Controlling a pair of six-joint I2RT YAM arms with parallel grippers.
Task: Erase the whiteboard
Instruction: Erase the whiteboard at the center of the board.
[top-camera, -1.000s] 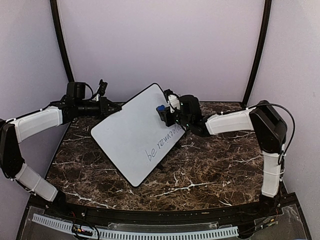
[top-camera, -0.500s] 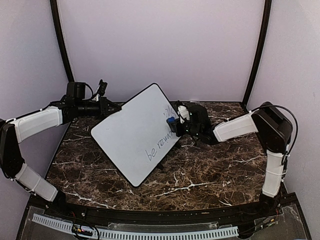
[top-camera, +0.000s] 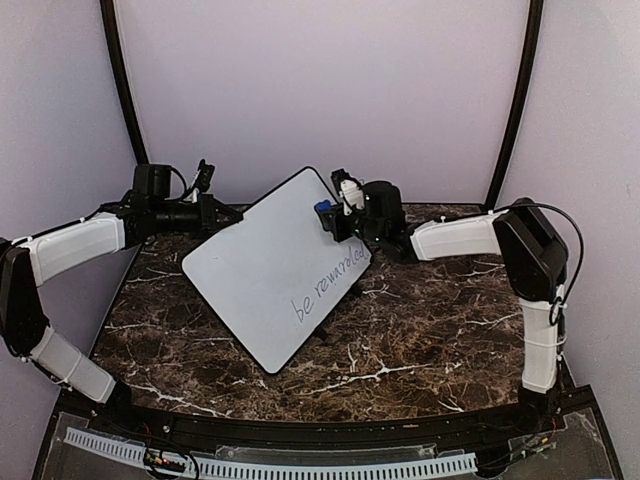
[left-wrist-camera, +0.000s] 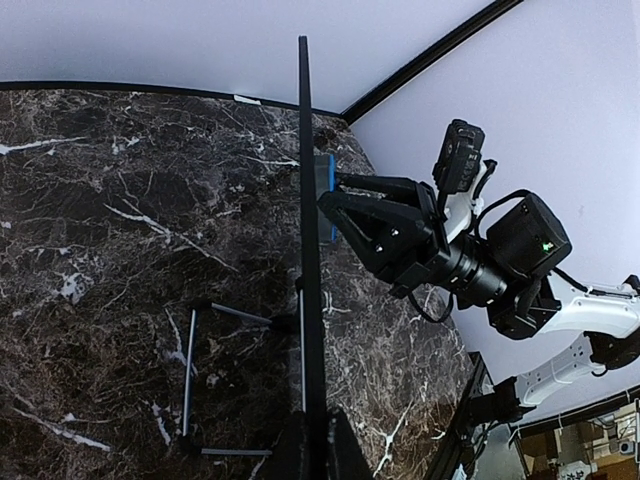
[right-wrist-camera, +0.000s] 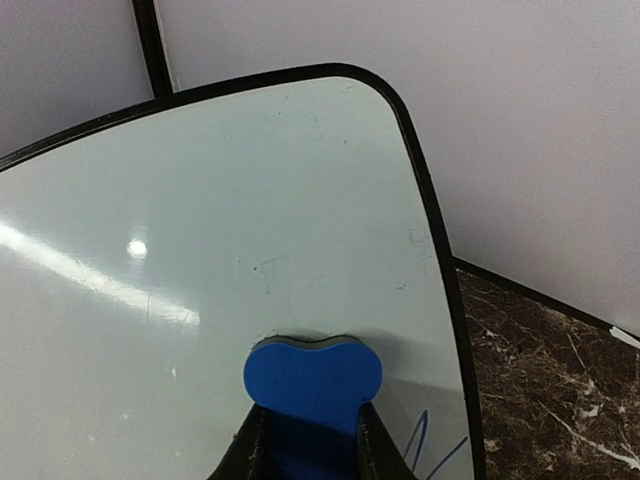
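From above, you see the whiteboard (top-camera: 262, 270) tilted over the table (top-camera: 420, 330), your left gripper (top-camera: 214, 214) clamped on its far-left edge. Your left wrist view shows it edge-on, the eraser (left-wrist-camera: 326, 196) touching its face. In your right wrist view, the right gripper (right-wrist-camera: 313, 445) pinches that eraser against the whiteboard's upper corner.

walls (top-camera: 320, 90): plain pale lilac | corner struts (top-camera: 120, 80): black, straight | tabletop (top-camera: 420, 340): dark marble, white veins
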